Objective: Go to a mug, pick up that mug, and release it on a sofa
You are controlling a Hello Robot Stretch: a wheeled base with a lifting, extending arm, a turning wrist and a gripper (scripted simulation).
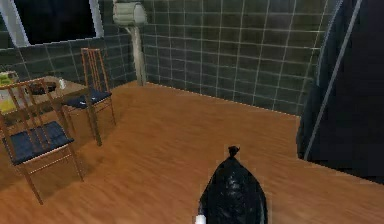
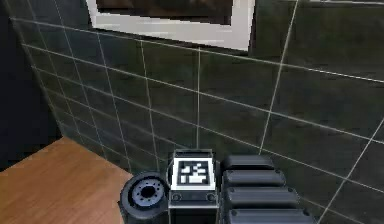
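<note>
At the arm side view's bottom edge the arm's dark ribbed bar (image 2: 256, 192) lies close to a dark tiled wall, with a white marked square (image 2: 192, 172) at its end. Left of the square sits the gripper's (image 2: 146, 197) round dark body. Its far end is cut off by the picture's edge, so I cannot tell whether it holds anything. In the forward view a wooden table (image 1: 72, 93) at the left carries a dark bowl-like thing (image 1: 42, 88), a small pale blob (image 1: 62, 84) and something yellow (image 1: 6, 102). No shape there reads clearly as a mug.
Two wooden chairs with blue seats (image 1: 38, 140) (image 1: 92, 97) stand by the table. A black bag (image 1: 233, 190) lies on the wood floor close ahead. A white fixture on a pedestal (image 1: 131, 20) stands at the tiled back wall, and a dark door (image 1: 350, 90) fills the right.
</note>
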